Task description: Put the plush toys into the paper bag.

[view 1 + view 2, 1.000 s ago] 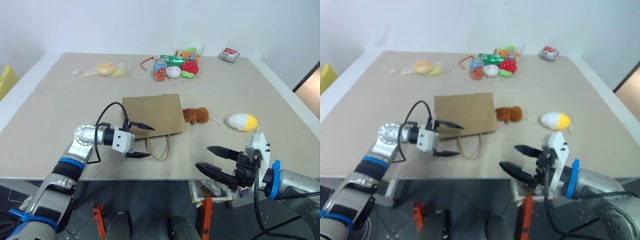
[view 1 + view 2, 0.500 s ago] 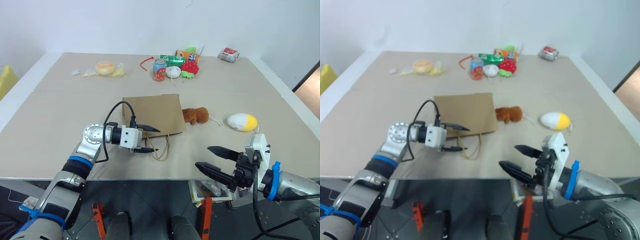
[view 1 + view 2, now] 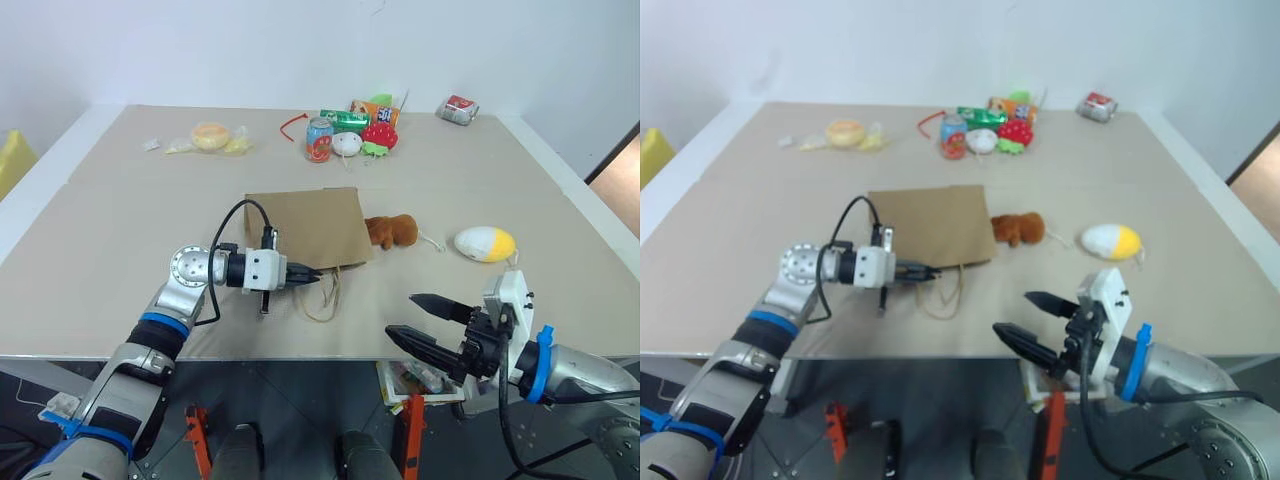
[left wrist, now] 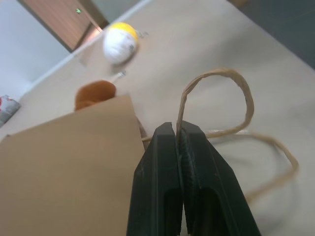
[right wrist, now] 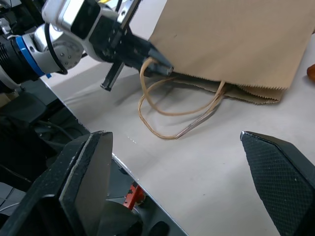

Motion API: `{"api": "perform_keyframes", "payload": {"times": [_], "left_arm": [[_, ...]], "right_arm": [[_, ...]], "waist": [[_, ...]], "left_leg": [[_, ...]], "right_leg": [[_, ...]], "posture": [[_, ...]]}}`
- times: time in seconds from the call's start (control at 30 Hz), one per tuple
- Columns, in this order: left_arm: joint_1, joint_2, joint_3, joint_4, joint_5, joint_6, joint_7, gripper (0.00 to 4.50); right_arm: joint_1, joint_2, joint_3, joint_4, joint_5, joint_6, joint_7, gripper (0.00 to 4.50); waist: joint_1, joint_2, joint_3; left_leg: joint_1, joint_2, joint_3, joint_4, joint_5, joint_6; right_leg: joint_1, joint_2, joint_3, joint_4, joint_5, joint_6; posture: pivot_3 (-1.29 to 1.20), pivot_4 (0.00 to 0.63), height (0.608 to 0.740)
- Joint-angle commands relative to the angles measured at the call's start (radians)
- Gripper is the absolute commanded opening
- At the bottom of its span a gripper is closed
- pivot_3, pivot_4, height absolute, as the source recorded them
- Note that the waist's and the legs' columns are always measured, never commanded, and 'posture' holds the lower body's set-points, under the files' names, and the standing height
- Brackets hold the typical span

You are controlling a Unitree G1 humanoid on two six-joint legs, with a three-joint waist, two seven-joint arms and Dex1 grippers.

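Tan table (image 3: 120,230), white wall behind. Paper bag (image 3: 305,228) flat at frame centre; left gripper (image 3: 312,277) pinched tight on one cord handle (image 4: 216,93) at its lower edge. Orange-brown plush (image 3: 391,231) just right of the bag; white-and-yellow plush (image 3: 485,244) further right. Right gripper (image 3: 428,322) (lower right, over the table's near edge) spread wide, holding nothing.
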Motion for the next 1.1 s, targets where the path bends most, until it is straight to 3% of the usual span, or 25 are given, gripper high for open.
{"api": "perform_keyframes", "payload": {"times": [0.03, 0.37, 0.5, 0.73, 1.1], "left_arm": [[0.031, -0.014, 0.057, -0.200, -0.131, 0.226, 0.051, 0.00], [0.079, 0.002, 0.101, -0.383, -0.168, 0.416, 0.133, 0.00], [0.099, 0.005, 0.109, -0.437, -0.180, 0.469, 0.157, 0.00], [0.108, -0.008, 0.138, -0.517, -0.236, 0.613, 0.221, 0.00], [0.089, -0.020, 0.160, -0.561, -0.285, 0.765, 0.275, 0.00]], "right_arm": [[-0.033, 0.070, 0.031, 0.023, -0.060, -0.081, -0.032, 3.27], [-0.067, 0.160, 0.141, 0.057, -0.152, -0.131, -0.062, 0.03], [-0.128, 0.205, 0.197, 0.094, -0.208, -0.141, -0.108, 0.03], [-0.371, 0.341, 0.368, 0.314, -0.424, -0.137, -0.269, 0.03], [-0.601, 0.478, 0.510, 0.558, -0.608, -0.195, -0.308, 0.03]], "waist": [[0.000, 0.000, 0.000], [-0.001, 0.000, 0.000], [-0.002, 0.000, 0.000], [-0.004, 0.001, 0.000], [-0.003, 0.001, 0.000]], "left_leg": [[0.000, 0.000, 0.000, 0.000, 0.000, 0.000], [0.000, 0.000, 0.000, 0.000, 0.000, 0.000], [0.000, 0.000, 0.000, 0.000, 0.000, 0.000], [0.001, 0.000, 0.000, 0.000, 0.000, 0.000], [-0.001, 0.000, -0.001, -0.001, 0.001, 0.000]], "right_leg": [[0.000, 0.000, 0.000, 0.000, 0.000, 0.000], [0.000, 0.000, 0.000, 0.000, 0.000, 0.000], [0.000, 0.000, 0.000, 0.000, 0.000, 0.000], [-0.001, 0.001, 0.000, 0.000, 0.002, -0.002], [-0.001, 0.002, 0.001, 0.001, 0.000, 0.000]], "posture": [[0.00, 0.150, 0.740], [0.00, 0.150, 0.740], [0.00, 0.150, 0.740], [0.00, 0.150, 0.740], [0.00, 0.150, 0.740]]}}
